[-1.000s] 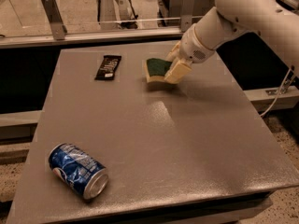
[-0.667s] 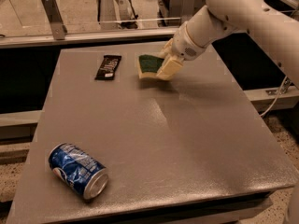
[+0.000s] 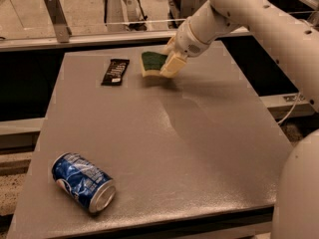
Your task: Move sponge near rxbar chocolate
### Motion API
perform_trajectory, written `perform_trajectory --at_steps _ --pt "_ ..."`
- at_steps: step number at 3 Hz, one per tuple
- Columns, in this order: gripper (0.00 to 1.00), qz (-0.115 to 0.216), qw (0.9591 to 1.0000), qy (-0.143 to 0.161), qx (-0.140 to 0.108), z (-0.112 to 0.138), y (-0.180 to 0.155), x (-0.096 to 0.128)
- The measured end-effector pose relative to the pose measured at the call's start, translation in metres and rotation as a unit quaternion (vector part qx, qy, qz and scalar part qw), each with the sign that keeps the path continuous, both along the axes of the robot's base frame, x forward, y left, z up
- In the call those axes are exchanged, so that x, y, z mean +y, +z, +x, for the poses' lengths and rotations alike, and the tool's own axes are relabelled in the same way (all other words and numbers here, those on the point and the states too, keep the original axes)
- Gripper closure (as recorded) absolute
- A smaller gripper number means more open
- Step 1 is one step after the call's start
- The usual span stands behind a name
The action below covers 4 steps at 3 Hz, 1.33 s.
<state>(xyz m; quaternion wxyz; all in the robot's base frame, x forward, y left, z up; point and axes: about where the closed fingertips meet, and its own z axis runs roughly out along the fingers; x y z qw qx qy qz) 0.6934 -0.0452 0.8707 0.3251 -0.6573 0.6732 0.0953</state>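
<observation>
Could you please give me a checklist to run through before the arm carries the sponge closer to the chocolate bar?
1. Grip: ok, gripper shut on the sponge.
2. Chocolate bar located: ok, flat on the table, apart from the sponge.
3. Path to the chocolate bar: ok, only bare table between.
4. Sponge lifted off the table: cannot tell.
5. Soda can clear of the path: ok, lying at the near corner.

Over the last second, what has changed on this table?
The gripper, holding the sponge, has carried it leftward along the far side of the table, closer to the rxbar chocolate. A gap remains between them. The rxbar chocolate and the blue soda can stayed where they were.
</observation>
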Motion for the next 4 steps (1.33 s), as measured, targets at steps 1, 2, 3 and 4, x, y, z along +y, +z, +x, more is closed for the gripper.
perform_trajectory --at_steps 1,2,3,4 --pt "1.00 -0.002 0.9999 0.010 0.004 0.006 -0.008 0.008" --pt "1.00 -0.009 0.9997 0.021 0.005 0.009 -0.011 0.018" --pt "1.00 -0.019 0.9993 0.029 0.009 0.006 -0.017 0.025" --pt "1.00 -0.027 0.9990 0.034 0.011 0.003 -0.021 0.027"
